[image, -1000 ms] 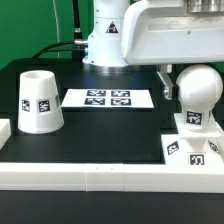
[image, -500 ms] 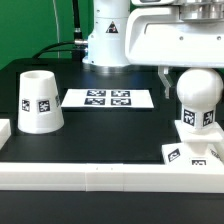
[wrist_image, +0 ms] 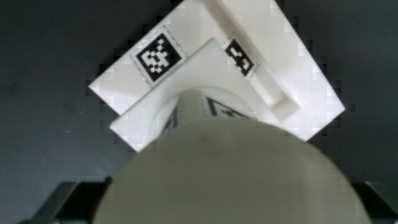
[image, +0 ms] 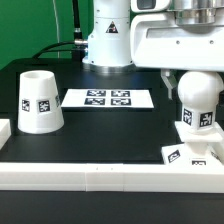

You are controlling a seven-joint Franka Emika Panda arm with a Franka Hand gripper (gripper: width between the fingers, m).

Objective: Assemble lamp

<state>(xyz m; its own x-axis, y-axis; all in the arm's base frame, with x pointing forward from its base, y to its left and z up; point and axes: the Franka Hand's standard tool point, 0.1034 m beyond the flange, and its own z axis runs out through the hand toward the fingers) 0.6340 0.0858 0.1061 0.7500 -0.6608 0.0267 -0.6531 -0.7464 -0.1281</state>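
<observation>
While the gripper [wrist_image: 222, 200] straddles the white ball-shaped plastic bulb [image: 198, 98], one dark finger showing at either side in the wrist view, I cannot tell whether it presses or merely flanks it. That bulb stands upright on the low white sloped-sided base [image: 176, 152], just behind the long white front rail [image: 90, 176] at the exterior view's right. Bare black table [image: 110, 135] separates it from the white tapered cup-like shade [image: 40, 101]. One bulb, one base, one shade, one marker board [image: 108, 98].
</observation>
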